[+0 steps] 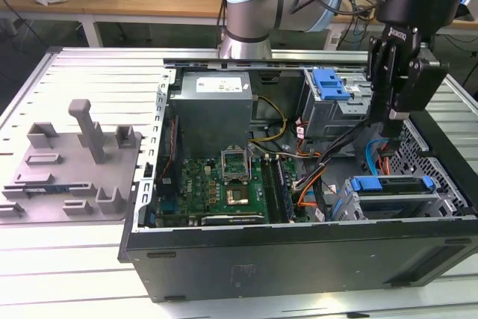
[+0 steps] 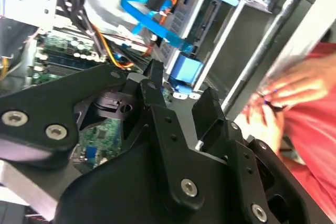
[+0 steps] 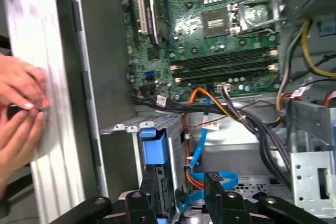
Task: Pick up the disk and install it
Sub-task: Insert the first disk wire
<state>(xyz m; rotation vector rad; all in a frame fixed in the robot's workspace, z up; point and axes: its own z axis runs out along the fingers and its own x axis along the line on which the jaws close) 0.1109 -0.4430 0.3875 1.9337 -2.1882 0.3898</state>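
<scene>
Open hand (image 1: 390, 121) poised above the disk (image 1: 393, 188) in its bay

The exterior view puts the silver disk, framed in blue plastic, in the metal drive cage (image 1: 347, 207) at the corner of the case (image 1: 299, 259), on the exterior view's right, just below the hand. Both wrist views show its fingers (image 3: 214, 184) apart and empty, with a person's hands (image 3: 21, 103) outside the case wall. The tabletop (image 1: 75, 259) is slatted aluminium.

A person's hands (image 3: 21, 103) are blurred in the first wrist view and cut off by the picture's edge; in the second wrist view a blurred hand (image 2: 275, 98) and red sleeve (image 2: 315, 145) run off the edge too. In the exterior view the disk (image 1: 392, 184) lies mostly hidden inside the drive cage (image 1: 340, 207) at the computer case's (image 1: 299, 259) corner.
</scene>
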